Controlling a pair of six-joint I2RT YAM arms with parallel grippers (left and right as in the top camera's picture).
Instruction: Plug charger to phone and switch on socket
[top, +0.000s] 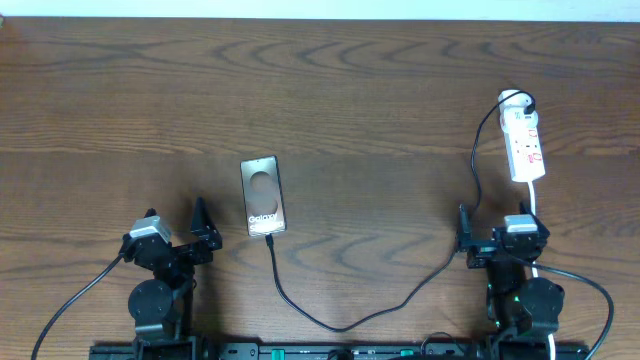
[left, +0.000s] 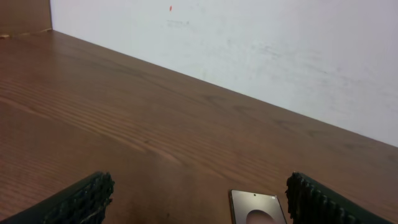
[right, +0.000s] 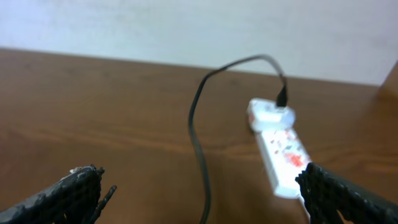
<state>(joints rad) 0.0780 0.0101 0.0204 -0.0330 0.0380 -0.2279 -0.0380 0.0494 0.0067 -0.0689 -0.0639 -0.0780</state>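
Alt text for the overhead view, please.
A Galaxy phone lies on a wooden table, a black charger cable looping from its near edge to a white power strip. The left end effector and right end effector are open, empty.

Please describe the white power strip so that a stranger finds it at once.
On the wooden table, look to the right side. The power strip lies there lengthwise, a black plug in its far end. Only it is white with red marks.
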